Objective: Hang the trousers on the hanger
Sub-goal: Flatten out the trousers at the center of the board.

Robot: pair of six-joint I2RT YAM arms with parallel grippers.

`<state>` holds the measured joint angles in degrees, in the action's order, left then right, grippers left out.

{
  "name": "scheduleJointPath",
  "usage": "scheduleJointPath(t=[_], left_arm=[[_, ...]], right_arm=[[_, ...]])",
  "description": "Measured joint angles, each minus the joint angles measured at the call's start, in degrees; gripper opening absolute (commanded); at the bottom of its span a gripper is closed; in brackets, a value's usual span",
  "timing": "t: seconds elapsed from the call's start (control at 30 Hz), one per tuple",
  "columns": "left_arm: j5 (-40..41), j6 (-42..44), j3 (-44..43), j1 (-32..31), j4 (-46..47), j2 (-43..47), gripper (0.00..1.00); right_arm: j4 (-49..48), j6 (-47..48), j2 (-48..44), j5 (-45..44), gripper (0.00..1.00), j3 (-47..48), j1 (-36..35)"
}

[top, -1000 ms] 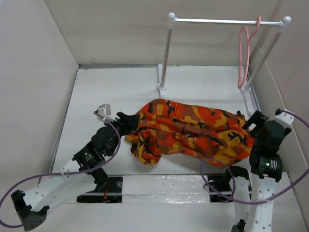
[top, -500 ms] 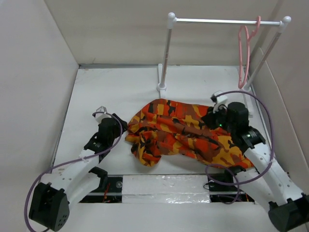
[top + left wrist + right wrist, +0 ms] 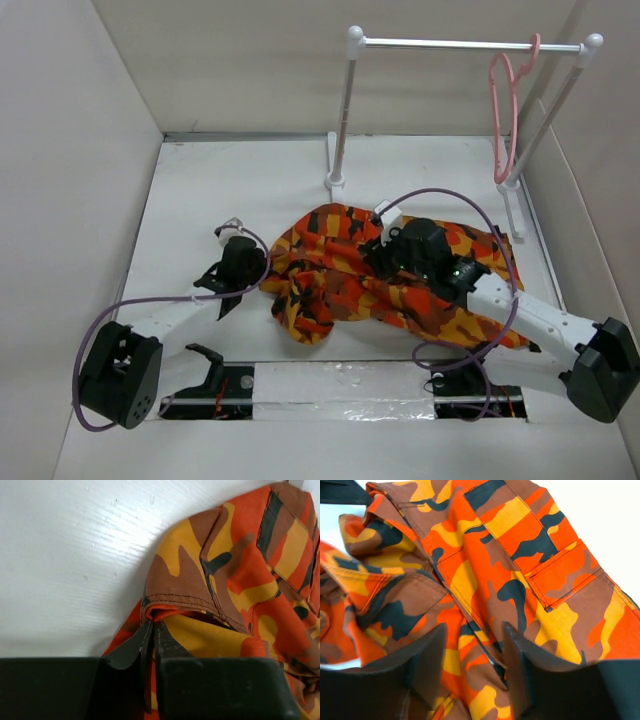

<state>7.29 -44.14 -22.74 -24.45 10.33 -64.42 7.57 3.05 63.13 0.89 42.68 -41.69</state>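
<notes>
The trousers (image 3: 335,285) lie crumpled in a loose heap at the middle of the white surface (image 3: 220,190), in front of the white-and-silver rail stand (image 3: 460,44). The pink hanger (image 3: 503,180) hangs by its hook from the right end of the rail, well apart from the cloth and with nothing on it. The left arm reaches in from the lower left, and its gripper (image 3: 152,625) sits at the left edge of the heap. In the left wrist view its 2 fingers (image 3: 167,645) are pressed almost together, with a folded brown-and-orange hem right at their tips and a sliver of cloth showing in the narrow slit between them, so they pinch the edge of the trousers. The right arm stretches from the lower right across the heap, its wrist above the middle of the cloth. In the right wrist view its gripper (image 3: 472,645) has the 2 fingers (image 3: 427,655) spread apart, well above the camouflage print with fabric lying between them; they are not closed on anything. A stitched pocket flap (image 3: 560,575) shows just beyond them.
</notes>
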Motion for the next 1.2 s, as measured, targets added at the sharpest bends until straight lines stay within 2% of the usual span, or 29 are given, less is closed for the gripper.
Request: scheduleJointPath(t=[0.03,0.07,0.17,0.33,0.37,0.53,0.57,0.67,0.73,0.87,1.0,1.03,1.1,1.13,1.2], left_arm=[[0.66,0.09,-0.48,0.00,-0.24,-0.26,0.00],[1.44,0.15,-1.22,0.00,-0.76,-0.35,0.00],[4.13,0.70,-5.64,0.00,-2.93,0.00,0.00],[10.08,3.78,-18.64,-1.03,-8.44,3.02,0.00],[11.43,4.66,-21.51,-1.46,-9.22,3.63,0.00],[17.66,9.35,-32.92,-2.27,-13.22,4.15,0.00],[18.95,10.51,-35.28,-2.29,-14.93,3.17,0.00],[21.22,14.14,-43.36,-2.29,-18.56,-2.38,0.01],[21.18,16.46,-47.91,-2.75,-19.32,-6.97,0.12],[21.33,18.58,-50.42,-7.21,-19.06,-14.82,0.16],[19.37,19.37,-44.11,-16.48,-18.38,-18.82,0.31],[19.26,19.19,-42.75,-18.91,-18.97,-19.93,0.47],[18.91,18.64,-39.95,-22.25,-20.00,-21.00,0.63],[18.78,18.18,-38.47,-23.10,-20.57,-20.76,0.67],[19.37,16.94,-35.58,-23.17,-21.33,-18.32,0.66]], right_arm=[[-1.40,-0.26,0.22,-0.09,0.33,-0.52,0.00],[-2.38,-0.33,0.70,-0.22,0.14,-1.64,0.00],[-5.66,-1.38,2.69,-0.48,0.00,-4.66,0.02],[-7.89,-1.88,8.66,-0.22,0.00,-8.28,0.31],[-8.26,-2.01,9.42,-0.22,0.04,-8.90,0.39],[-9.25,-2.45,11.02,0.26,0.11,-9.86,0.81],[-9.70,-2.45,11.17,0.39,0.18,-9.86,0.85],[-10.91,-2.62,11.67,0.92,0.21,-9.90,0.92],[-12.13,-2.67,11.80,1.27,0.21,-10.36,1.25],[-12.85,-3.43,11.39,1.46,0.20,-12.15,2.27],[-12.22,-3.72,9.62,0.81,0.14,-12.57,2.34],[-12.04,-3.74,8.92,0.52,0.14,-12.55,2.32],[-11.58,-3.74,7.65,-0.15,0.14,-12.50,2.29],[-11.30,-3.74,7.02,-0.52,0.15,-12.50,2.29],[-10.60,-3.45,5.95,-1.03,0.18,-12.39,2.29]])
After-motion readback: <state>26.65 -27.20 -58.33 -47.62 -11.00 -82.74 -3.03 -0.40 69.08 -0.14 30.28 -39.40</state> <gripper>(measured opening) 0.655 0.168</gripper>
